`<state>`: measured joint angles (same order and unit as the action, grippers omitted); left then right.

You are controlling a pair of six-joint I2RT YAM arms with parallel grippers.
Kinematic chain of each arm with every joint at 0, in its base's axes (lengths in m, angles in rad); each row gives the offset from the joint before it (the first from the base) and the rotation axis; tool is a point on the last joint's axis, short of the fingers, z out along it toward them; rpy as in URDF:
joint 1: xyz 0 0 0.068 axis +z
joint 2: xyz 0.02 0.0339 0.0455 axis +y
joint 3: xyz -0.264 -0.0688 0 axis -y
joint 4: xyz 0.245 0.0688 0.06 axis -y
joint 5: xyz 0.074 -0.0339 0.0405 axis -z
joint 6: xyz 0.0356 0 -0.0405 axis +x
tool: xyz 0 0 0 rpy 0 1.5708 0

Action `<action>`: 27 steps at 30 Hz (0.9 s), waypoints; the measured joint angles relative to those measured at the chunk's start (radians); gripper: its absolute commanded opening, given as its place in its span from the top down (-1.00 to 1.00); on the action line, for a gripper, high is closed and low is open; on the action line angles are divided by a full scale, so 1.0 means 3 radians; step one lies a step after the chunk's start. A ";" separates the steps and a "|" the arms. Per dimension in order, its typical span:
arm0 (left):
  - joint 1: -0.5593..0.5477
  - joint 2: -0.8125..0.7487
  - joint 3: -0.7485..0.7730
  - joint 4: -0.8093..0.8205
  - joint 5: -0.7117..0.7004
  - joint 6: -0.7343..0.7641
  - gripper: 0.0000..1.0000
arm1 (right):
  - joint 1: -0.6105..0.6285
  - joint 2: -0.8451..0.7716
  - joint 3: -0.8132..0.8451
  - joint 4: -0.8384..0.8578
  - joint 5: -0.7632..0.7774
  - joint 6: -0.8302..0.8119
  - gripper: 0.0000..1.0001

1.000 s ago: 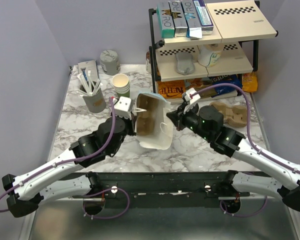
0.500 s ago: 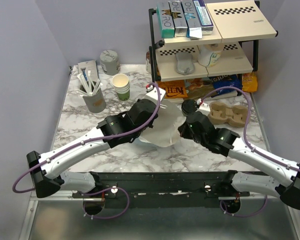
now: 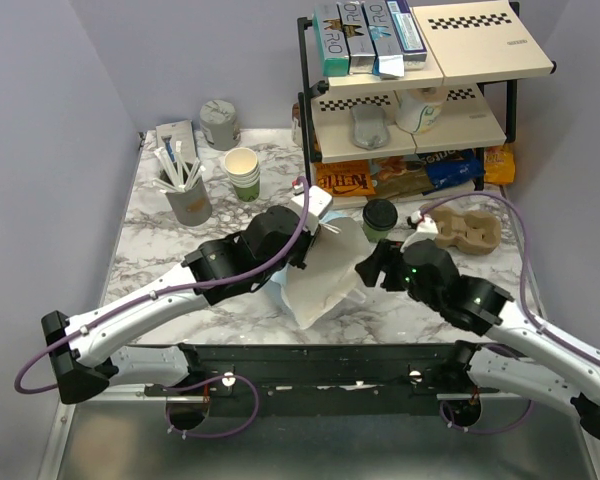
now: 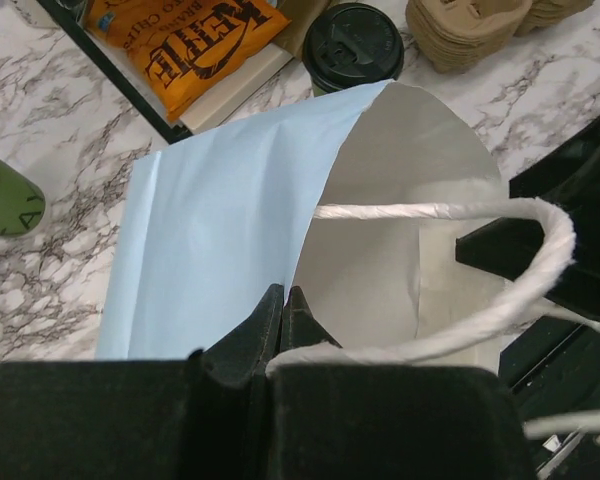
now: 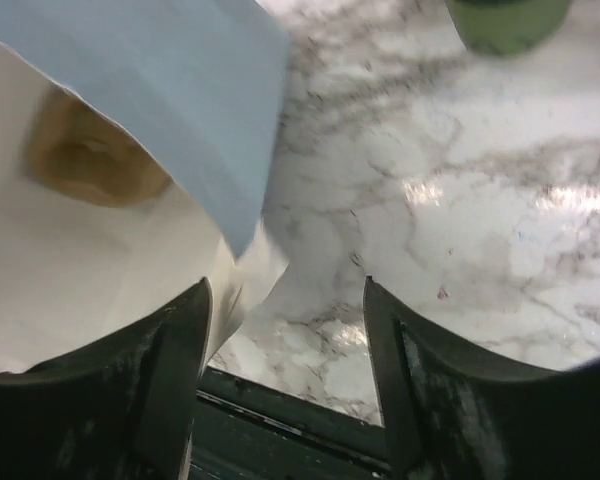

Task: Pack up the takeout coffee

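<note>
The takeout coffee point(image 3: 380, 218), a green cup under a black lid point(image 4: 352, 45), stands upright on the marble table beyond the bag's far edge. A light blue paper bag point(image 3: 325, 272) lies tilted mid-table with its mouth open, pale inside point(image 4: 400, 200). My left gripper point(image 3: 320, 222) is shut on the bag's rim point(image 4: 283, 300), beside a twisted white handle point(image 4: 450, 210). My right gripper point(image 3: 367, 268) is open point(image 5: 285, 300) just right of the bag, holding nothing. The cup's green base point(image 5: 505, 20) lies ahead of it. Something brown point(image 5: 90, 155) shows inside the bag.
A stack of lidless cups point(image 3: 242, 170) and a grey holder of stirrers point(image 3: 188, 195) stand at the back left. A shelf rack point(image 3: 410, 90) with boxes and chip bags point(image 4: 180, 45) fills the back right. Brown cup carriers point(image 3: 467, 228) lie right of the coffee.
My right gripper has opened and drawn back toward the near edge. The left arm has swung over the bag and moved its rim to the right. The coffee now shows on the table.
</note>
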<state>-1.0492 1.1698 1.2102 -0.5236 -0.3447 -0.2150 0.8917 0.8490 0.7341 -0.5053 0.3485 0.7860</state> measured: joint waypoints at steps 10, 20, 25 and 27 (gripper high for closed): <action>-0.0001 -0.0108 -0.0140 0.0116 0.0234 0.0088 1.00 | -0.0001 -0.1026 -0.0104 0.0582 0.0058 -0.1218 -0.91; -0.0067 -0.0034 -0.0046 0.0070 0.0282 0.0219 1.00 | -0.0003 -0.0558 -0.0148 0.1069 -0.0070 -0.1920 -0.91; -0.0067 -0.0034 -0.0045 0.0056 0.0306 0.0300 1.00 | -0.0003 0.0083 0.0004 0.1170 0.0050 -0.2225 -0.27; -0.0069 -0.0034 -0.0039 0.0050 0.0306 0.0329 1.00 | -0.0003 0.0242 0.0089 0.1180 0.0102 -0.2257 0.25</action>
<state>-1.0698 1.1595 1.1984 -0.5087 -0.2527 -0.1162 0.8909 0.9215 0.7609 -0.1513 0.3790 0.1089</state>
